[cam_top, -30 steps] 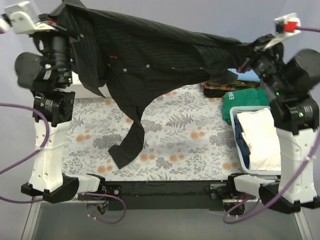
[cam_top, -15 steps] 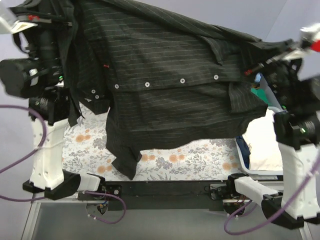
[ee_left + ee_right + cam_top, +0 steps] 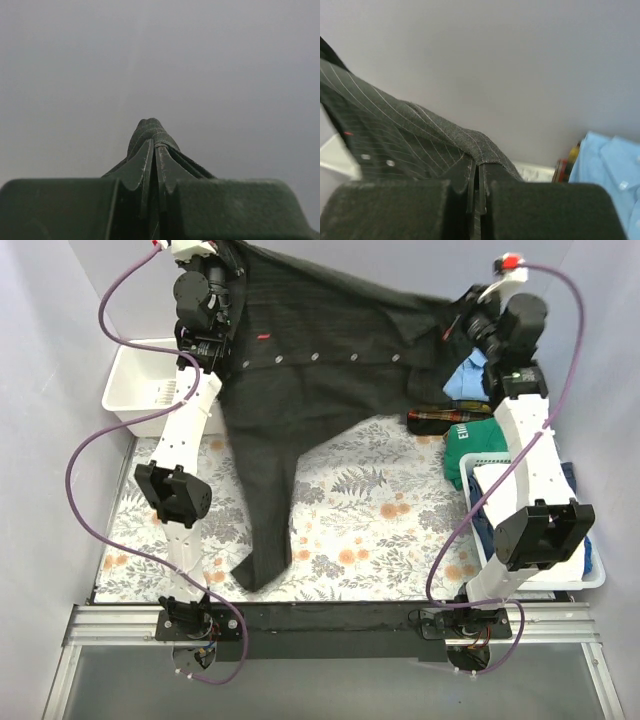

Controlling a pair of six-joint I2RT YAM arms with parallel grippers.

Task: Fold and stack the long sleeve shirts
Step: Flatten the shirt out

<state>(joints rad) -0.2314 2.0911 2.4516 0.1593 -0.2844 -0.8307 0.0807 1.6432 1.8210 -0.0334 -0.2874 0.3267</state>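
Observation:
A black pinstriped long sleeve shirt (image 3: 320, 370) hangs stretched across the far end of the table, its pale buttons in a row. My left gripper (image 3: 230, 262) is shut on its far-left edge, and a bunched fold (image 3: 150, 131) pokes out between the jaws (image 3: 154, 147). My right gripper (image 3: 458, 320) is shut on the far-right edge (image 3: 470, 145), with the jaws pressed together (image 3: 479, 167). One sleeve (image 3: 265, 540) trails down onto the flowered cloth. Behind the right arm lie a light blue shirt (image 3: 467, 380) (image 3: 610, 165) and a plaid shirt (image 3: 438, 422).
A white bin (image 3: 135, 390) stands at the far left. A green cloth (image 3: 482, 445) lies beside a white basket (image 3: 585, 578) of clothes on the right. The flowered tablecloth (image 3: 390, 520) covers the table. Grey walls close in on all sides.
Both arms have stretched out toward the far wall, carrying the black shirt away from the camera. The shirt now hangs smaller and farther back, its sleeve dragging on the table.

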